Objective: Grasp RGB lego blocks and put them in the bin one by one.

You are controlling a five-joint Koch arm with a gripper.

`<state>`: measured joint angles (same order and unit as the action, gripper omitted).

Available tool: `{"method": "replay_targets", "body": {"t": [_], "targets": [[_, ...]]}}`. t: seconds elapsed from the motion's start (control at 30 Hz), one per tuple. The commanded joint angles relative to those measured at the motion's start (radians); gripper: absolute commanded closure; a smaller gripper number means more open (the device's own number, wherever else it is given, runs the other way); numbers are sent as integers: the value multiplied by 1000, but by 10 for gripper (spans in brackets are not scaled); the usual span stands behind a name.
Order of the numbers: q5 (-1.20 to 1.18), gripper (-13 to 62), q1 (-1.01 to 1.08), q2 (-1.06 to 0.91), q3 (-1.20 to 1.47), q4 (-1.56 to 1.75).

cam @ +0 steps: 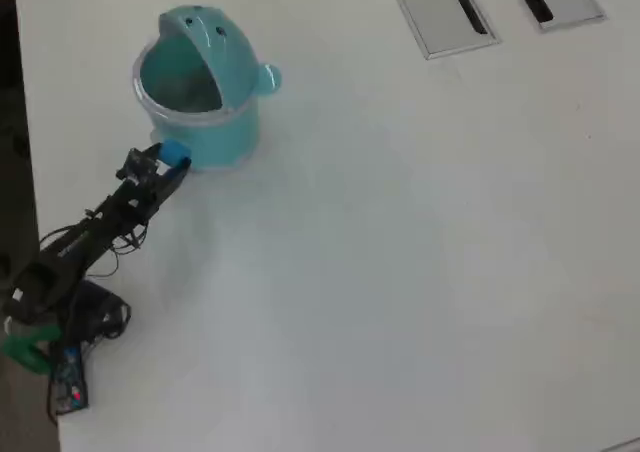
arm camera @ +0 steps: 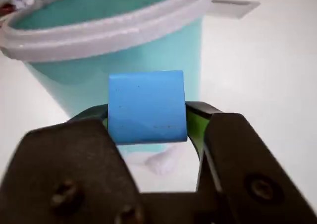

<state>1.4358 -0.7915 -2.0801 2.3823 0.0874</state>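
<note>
Blue block carried at the bin's side

We see the white table, then the teal bin with its lid tipped open, then our hand clenched on the blue block, held just beside the bin wall, below the rim. We judge the block light, stiff and smooth, best pinched on opposite flat faces. We can read no writing or brand anywhere.

blue block in fingers, beside bin
</note>
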Motion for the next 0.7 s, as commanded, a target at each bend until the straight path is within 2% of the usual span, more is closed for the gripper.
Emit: {"method": "replay_targets", "body": {"t": [0.0, 0.1, 0.13, 0.2, 0.23, 0.33, 0.67], "targets": [[2, 393, -14, -52, -123, -9], [-5, 394, -17, -120, -156, -55], [-67, 394, -29, -192, -236, -143], [-91, 394, -78, -186, -357, -178], [-124, 394, -121, -110, -535, -233], [-120, 394, -176, 6, -689, -238], [-109, 394, -238, 259, -818, -172]]}}
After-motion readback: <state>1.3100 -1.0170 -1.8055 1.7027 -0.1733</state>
